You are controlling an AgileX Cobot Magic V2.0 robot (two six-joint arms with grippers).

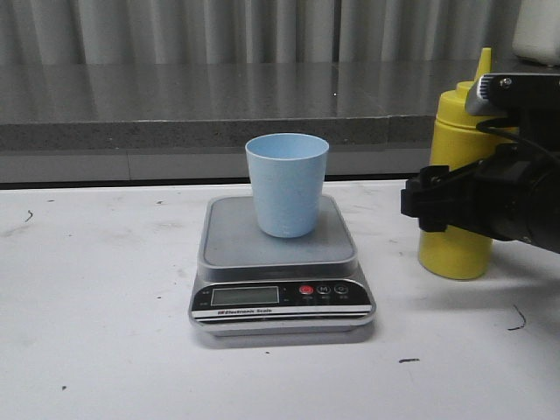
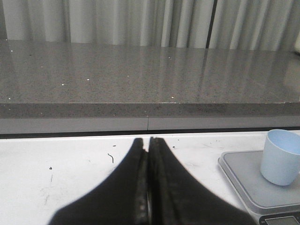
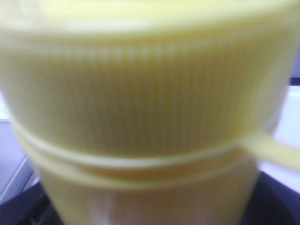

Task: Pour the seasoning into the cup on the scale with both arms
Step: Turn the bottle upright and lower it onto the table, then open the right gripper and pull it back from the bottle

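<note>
The left hand (image 2: 149, 187) is hovering well above the table (image 1: 96, 289), fingers pressed together and holding nothing. At centre, the cup (image 1: 287, 184) is standing upright on the scale (image 1: 280, 262). Rightward, the right hand (image 1: 437, 199) is around the seasoning (image 1: 457, 175) (whether it is gripping firmly, I cannot tell). Releasing seems underway; next comes drawing the hand back from the bottle.
</note>
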